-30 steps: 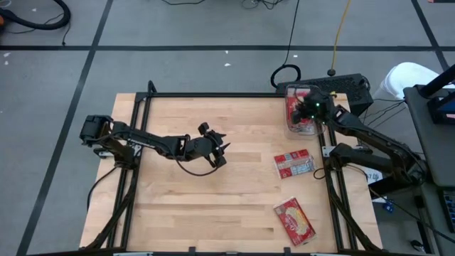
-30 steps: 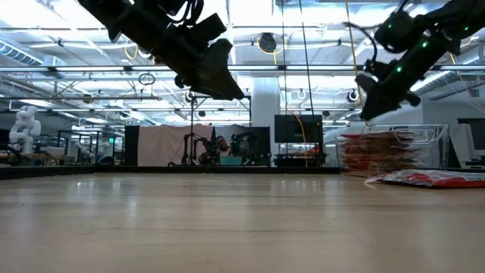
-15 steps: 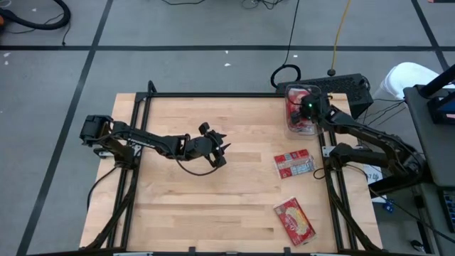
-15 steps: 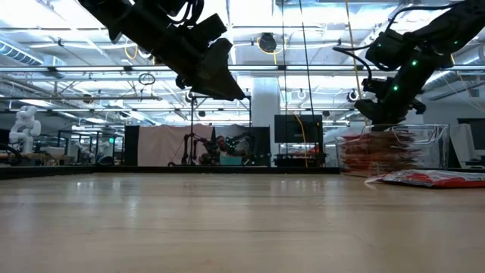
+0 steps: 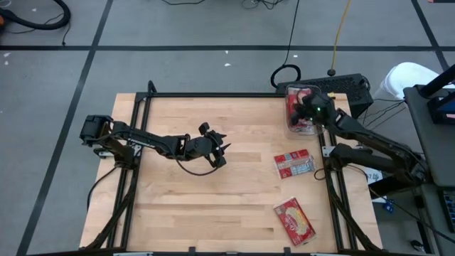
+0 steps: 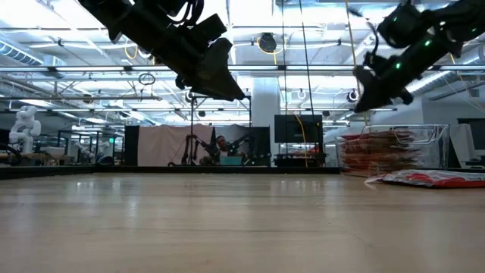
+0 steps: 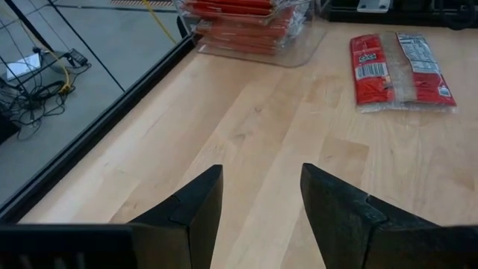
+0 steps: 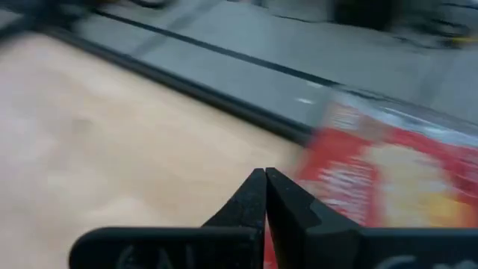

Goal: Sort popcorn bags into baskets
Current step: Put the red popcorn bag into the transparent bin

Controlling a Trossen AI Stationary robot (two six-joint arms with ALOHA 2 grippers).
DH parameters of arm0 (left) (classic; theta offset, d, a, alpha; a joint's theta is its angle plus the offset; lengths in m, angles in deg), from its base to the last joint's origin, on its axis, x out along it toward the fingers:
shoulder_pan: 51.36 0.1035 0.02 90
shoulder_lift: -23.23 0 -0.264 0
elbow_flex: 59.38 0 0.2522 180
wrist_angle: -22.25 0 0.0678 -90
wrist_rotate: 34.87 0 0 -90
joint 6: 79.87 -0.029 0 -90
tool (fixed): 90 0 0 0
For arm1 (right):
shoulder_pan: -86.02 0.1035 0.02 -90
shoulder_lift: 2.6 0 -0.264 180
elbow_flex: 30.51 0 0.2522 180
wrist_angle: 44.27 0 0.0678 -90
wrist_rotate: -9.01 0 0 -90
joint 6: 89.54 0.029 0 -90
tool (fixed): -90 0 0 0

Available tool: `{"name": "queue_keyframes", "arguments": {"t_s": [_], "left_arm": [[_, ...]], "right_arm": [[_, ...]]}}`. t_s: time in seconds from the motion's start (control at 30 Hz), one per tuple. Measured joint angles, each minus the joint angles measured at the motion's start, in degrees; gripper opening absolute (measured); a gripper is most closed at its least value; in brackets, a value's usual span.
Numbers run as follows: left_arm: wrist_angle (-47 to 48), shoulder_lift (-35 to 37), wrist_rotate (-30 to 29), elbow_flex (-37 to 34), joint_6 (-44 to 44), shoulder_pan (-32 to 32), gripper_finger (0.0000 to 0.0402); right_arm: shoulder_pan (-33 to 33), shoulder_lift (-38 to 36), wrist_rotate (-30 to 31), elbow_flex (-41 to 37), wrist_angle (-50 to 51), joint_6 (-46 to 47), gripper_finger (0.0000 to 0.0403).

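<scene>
Near edge of the tabletop (image 5: 213, 213) first: one popcorn bag (image 5: 294, 220) lies face up at abt 5 o'clock, yellow oval showing, close to the front-right corner. Further back at 3 o'clock, a second bag (image 5: 293, 163) lies printed back up, grey-white panel visible, well apart from the first. Left pincer (image 5: 219, 151) hovers mid-table, a touch left of centre, fingers apart w/ nothing between them; wrist view looks past them at that back-up bag (image 7: 399, 69) and the tub. Far corner, 1 o'clock: clear basket (image 5: 301, 110) holds a stack of red bags (image 6: 375, 155), top of the pile abt level w/ the rim. Right pincer (image 5: 311, 108) hangs over it, above the stack, fingers pressed together, holding nothing.
</scene>
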Motion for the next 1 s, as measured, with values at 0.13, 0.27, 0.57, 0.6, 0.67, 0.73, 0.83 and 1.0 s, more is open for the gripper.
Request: {"name": "queue_keyframes", "arguments": {"t_s": [0.13,0.27,0.57,0.6,0.67,0.73,0.83,1.0], "left_arm": [[0.0,0.0,0.0,0.0,0.3,0.0,0.0186],[0.0,0.0,0.0,0.0,0.6,0.0,0.0186],[-0.1,0.0,0.1,0.0,3.1,-0.8,0.0186],[-0.1,0.0,0.1,0.0,3.4,-1.0,0.0186],[-0.1,0.0,0.1,0.0,3.9,-1.7,0.0186],[-0.1,0.0,0.1,0.0,4.5,-2.4,0.0186],[-0.1,0.0,0.1,0.0,5.6,-3.3,0.0186],[-0.2,0.0,0.1,0.0,7.6,-4.6,0.0186]], "right_arm": [[6.9,-3.4,-4.8,0.0,1.4,3.0,0.0004],[15.5,-3.8,-2.1,0.0,7.5,10.5,0.0004],[34.3,-0.2,1.3,0.0,18.6,25.2,0.0004],[36.1,0.0,1.9,0.0,19.7,26.5,0.0004],[39.6,0.5,3.1,0.0,21.8,28.8,0.0004],[42.8,1.0,4.6,0.0,24.0,30.5,0.0004],[47.2,2.7,6.8,0.0,26.2,32.7,0.0004],[52.8,8.6,10.1,-1.7,25.9,38.7,0.0004]]}}
